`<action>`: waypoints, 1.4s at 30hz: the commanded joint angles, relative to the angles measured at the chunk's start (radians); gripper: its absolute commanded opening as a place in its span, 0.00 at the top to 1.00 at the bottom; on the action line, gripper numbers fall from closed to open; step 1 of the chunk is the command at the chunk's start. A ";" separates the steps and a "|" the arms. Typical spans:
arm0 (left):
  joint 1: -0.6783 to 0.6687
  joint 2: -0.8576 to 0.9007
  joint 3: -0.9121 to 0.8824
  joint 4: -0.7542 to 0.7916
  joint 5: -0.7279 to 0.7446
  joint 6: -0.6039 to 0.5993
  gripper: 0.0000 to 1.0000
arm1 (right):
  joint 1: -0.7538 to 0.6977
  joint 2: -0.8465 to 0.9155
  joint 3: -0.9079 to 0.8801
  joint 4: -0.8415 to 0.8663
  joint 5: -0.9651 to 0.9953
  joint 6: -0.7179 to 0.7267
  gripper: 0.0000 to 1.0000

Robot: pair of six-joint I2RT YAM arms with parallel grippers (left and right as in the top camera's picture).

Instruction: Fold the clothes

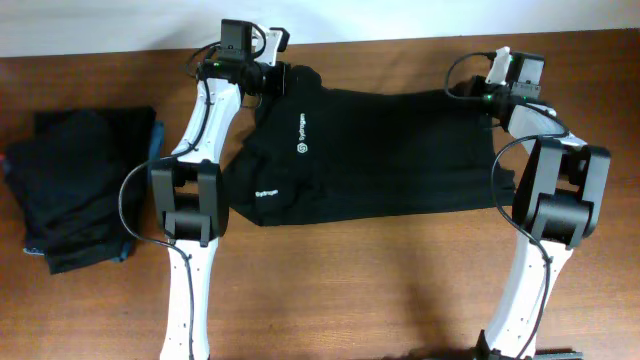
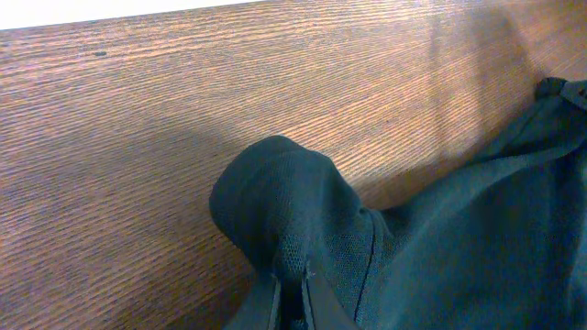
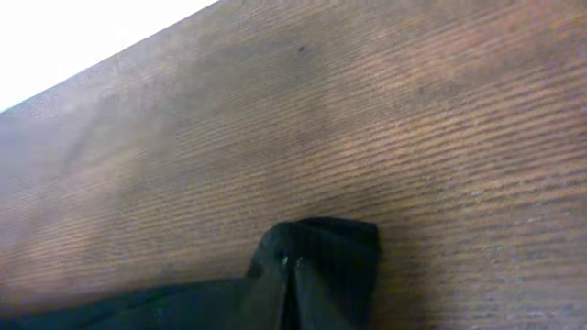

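black shirt (image 1: 380, 150) spread on table (image 1: 350, 300), left pincer (image 1: 272, 76) pinching one far corner, right pincer (image 1: 470, 92) pinching the other, folded stack (image 1: 75, 190) apart

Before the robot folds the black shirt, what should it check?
1. Left gripper pinching a shirt corner: ok.
2. Right gripper pinching the other far corner: ok.
3. Shirt lying smooth: not ok, it is bunched near the left gripper.
4. Folded pile apart from the shirt: ok.
5. Grip strong enough to lift without slipping: cannot tell.
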 commanded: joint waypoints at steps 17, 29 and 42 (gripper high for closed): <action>0.005 -0.122 0.024 -0.139 0.012 0.039 1.00 | -0.025 -0.072 0.003 -0.091 -0.057 0.061 0.91; 0.009 -0.163 0.024 -0.334 0.016 0.039 1.00 | -0.025 -0.188 0.003 -0.184 -0.081 0.061 0.94; 0.029 -0.170 0.024 -0.528 0.042 0.078 1.00 | -0.072 -0.222 0.003 -0.480 -0.077 0.061 0.91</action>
